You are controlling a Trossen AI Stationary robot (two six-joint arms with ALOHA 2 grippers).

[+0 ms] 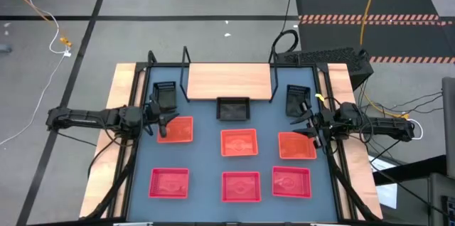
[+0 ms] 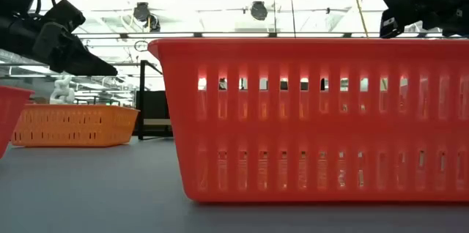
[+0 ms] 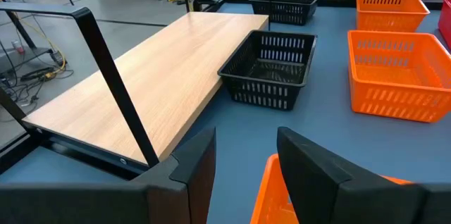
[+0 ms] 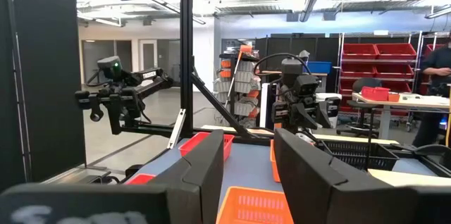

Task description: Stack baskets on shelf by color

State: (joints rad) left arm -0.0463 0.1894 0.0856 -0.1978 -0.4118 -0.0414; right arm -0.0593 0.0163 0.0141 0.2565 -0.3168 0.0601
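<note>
The wooden shelf (image 1: 231, 80) in its black wire frame stands at the table's far middle, with nothing on its board (image 3: 148, 83). Three black baskets (image 1: 233, 109) (image 1: 165, 95) (image 1: 297, 100) sit on the table by it. In front are three orange baskets (image 1: 239, 143) and, nearest, three pinkish-red ones (image 1: 242, 187). My left gripper (image 1: 162, 121) hovers open over the left orange basket's left rim (image 3: 271, 189). My right gripper (image 1: 311, 123) hovers open over the right orange basket's (image 1: 297, 146) far right corner (image 4: 257, 206). Both are raised off the table in the low view.
The shelf's upright black wire posts (image 3: 116, 83) rise at its ends, close to my left gripper. Wooden side rails (image 1: 121, 91) border the blue-grey tabletop (image 1: 206, 162). A red basket (image 2: 315, 116) fills the low view. A person stands far off in the room (image 4: 433, 104).
</note>
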